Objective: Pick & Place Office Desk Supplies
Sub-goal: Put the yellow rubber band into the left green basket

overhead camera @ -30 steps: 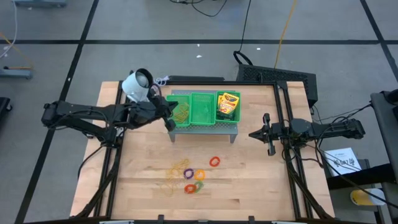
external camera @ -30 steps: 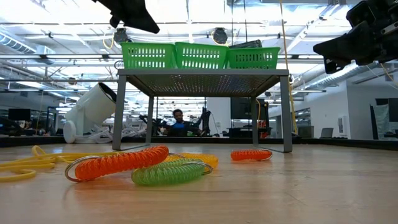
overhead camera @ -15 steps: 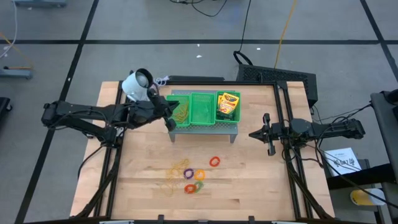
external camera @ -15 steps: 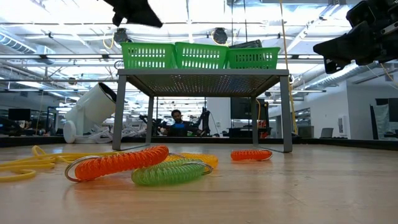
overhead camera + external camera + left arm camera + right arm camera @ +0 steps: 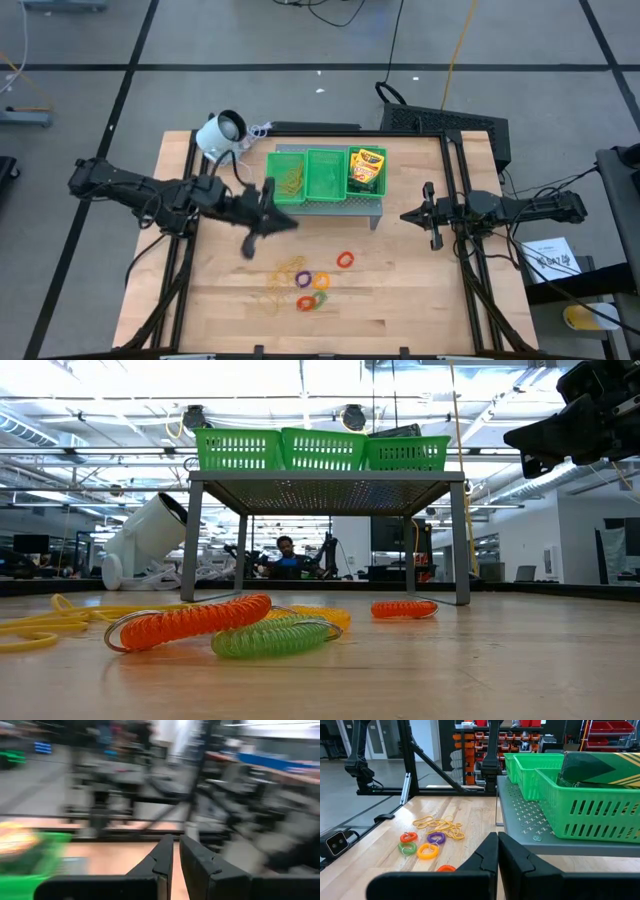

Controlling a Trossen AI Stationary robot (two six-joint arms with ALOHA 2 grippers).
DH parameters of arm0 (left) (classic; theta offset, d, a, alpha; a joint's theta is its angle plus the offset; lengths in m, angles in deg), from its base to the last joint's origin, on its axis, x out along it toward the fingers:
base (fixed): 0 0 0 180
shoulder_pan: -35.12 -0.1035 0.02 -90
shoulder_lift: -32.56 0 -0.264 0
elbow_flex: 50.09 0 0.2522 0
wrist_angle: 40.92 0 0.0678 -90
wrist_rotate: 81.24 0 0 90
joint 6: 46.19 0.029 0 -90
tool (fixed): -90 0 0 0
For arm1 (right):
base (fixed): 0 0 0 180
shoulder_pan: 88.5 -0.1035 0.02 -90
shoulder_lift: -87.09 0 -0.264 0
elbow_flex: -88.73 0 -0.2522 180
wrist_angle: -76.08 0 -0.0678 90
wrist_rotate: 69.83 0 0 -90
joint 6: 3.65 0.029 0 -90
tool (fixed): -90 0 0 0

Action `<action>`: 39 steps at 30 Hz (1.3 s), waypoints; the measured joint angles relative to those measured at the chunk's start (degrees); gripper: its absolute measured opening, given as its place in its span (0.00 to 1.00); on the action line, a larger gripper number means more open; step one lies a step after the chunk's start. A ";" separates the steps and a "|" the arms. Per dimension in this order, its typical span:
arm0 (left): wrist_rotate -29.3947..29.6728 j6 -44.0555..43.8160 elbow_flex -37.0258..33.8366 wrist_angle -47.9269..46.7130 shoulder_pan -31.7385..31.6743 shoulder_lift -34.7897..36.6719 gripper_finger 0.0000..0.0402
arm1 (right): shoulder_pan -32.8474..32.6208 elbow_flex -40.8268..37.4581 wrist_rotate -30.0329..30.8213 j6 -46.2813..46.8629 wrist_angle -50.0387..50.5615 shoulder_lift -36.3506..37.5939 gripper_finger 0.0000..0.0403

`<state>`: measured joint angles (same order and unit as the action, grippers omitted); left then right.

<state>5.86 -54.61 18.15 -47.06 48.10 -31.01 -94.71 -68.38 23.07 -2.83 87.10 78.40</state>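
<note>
On the counter's left half I see my left gripper (image 5: 262, 222) above bare wood before the tray (image 5: 325, 186), jaws nearly closed, empty. Rubber bands (image 5: 283, 275) and rings (image 5: 314, 285) lie centre-front. Crayon boxes (image 5: 366, 168) fill the tray's right bin. My right gripper (image 5: 432, 215) waits, jaws shut.

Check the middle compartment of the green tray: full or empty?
Empty, as far as the high view shows. The middle compartment of the green tray shows only bare green floor; rubber bands lie in one neighbour, crayon boxes in the other.
</note>
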 joint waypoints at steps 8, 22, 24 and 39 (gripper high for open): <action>-14.01 -1.67 0.04 -0.72 7.52 -1.23 0.10 | 0.00 0.00 0.00 0.00 0.00 0.00 0.00; -3.01 -15.42 0.04 -2.22 14.83 -12.12 0.10 | 0.00 0.00 0.02 0.00 0.02 0.00 0.00; -0.69 -17.77 0.04 -5.64 15.04 -12.19 0.11 | 0.00 0.00 0.02 0.00 0.00 0.00 0.00; 19.15 -23.51 0.04 -29.03 18.95 -19.62 0.50 | 0.01 0.00 0.01 0.00 0.00 0.00 0.00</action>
<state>25.01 -78.12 18.19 -76.09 67.05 -50.63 -94.71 -68.38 23.08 -2.83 87.10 78.40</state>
